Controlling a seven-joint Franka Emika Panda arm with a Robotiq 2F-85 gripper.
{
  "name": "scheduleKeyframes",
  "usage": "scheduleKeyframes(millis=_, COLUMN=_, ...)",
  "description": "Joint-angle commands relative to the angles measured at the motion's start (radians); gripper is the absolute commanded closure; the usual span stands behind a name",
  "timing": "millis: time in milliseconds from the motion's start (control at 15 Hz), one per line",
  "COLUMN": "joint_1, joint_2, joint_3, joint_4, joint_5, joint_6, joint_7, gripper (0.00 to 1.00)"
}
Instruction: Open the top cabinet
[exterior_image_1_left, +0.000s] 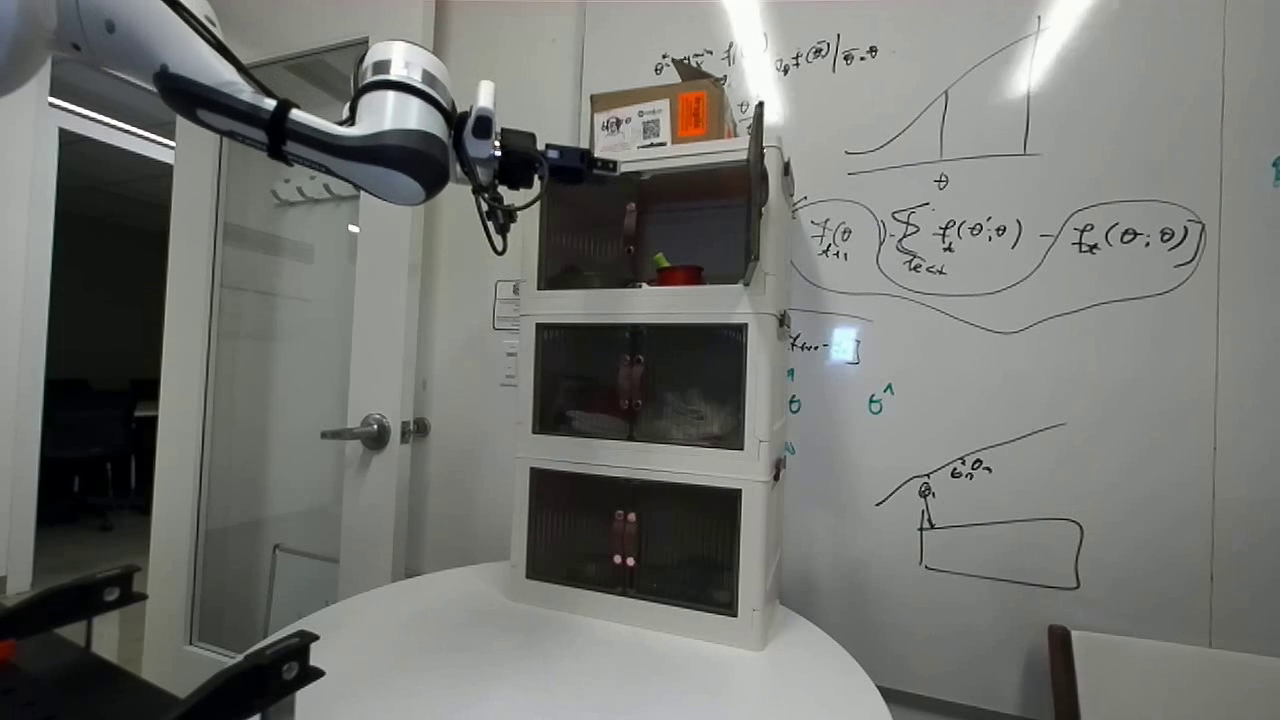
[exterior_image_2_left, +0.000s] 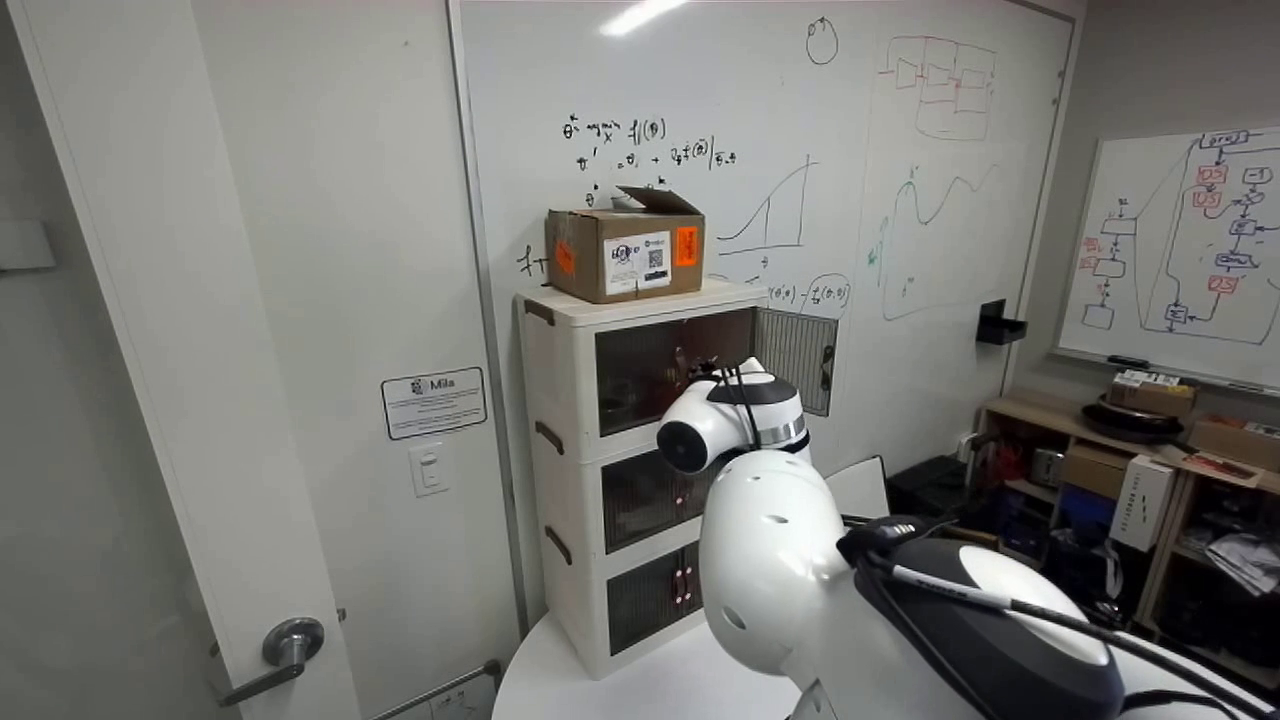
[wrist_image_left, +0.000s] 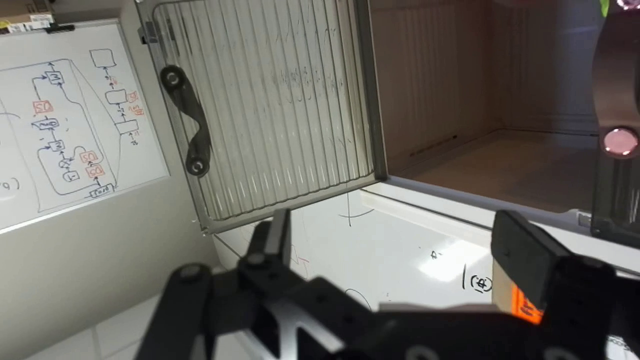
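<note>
The top cabinet is the white-framed upper unit of the stack, seen in both exterior views (exterior_image_1_left: 660, 301) (exterior_image_2_left: 556, 365) and the wrist view (wrist_image_left: 430, 200). Its ribbed, see-through right door (exterior_image_1_left: 756, 205) stands swung outward; it also shows in the wrist view (wrist_image_left: 280, 100) with its dark handle (wrist_image_left: 192, 125). Its left door (exterior_image_1_left: 585, 235) is shut. A red pot (exterior_image_1_left: 680, 275) with something green sits inside. My gripper (wrist_image_left: 392, 227) is open and empty, with fingers wide apart. In an exterior view the gripper (exterior_image_1_left: 605, 165) is at the cabinet's upper front, before the left door, apart from the open door.
A cardboard box (exterior_image_1_left: 655, 118) with an orange label stands on top of the cabinet. Two lower cabinets (exterior_image_1_left: 588, 385) (exterior_image_1_left: 580, 530) have shut doors. The stack stands on a round white table (exterior_image_1_left: 420, 640) beside a whiteboard (exterior_image_1_left: 1000, 400). A chair (exterior_image_1_left: 1160, 670) is at lower right.
</note>
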Motion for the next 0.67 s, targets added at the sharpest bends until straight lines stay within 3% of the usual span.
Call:
scheduleKeyframes(millis=0, joint_1=-0.028, joint_2=-0.092, joint_3=0.022, joint_4=0.05, joint_5=0.153, joint_6=-0.052, joint_7=-0.105, gripper=0.0)
scheduleKeyframes(millis=333, joint_1=-0.089, joint_2=-0.138, joint_3=0.051, joint_4=0.144, joint_5=0.338, joint_6=-0.123, joint_7=-0.255, gripper=0.0)
scheduleKeyframes(millis=600, joint_1=-0.153, joint_2=-0.148, joint_3=0.075, joint_4=0.214, joint_5=0.428, joint_6=-0.108, joint_7=-0.361, gripper=0.0)
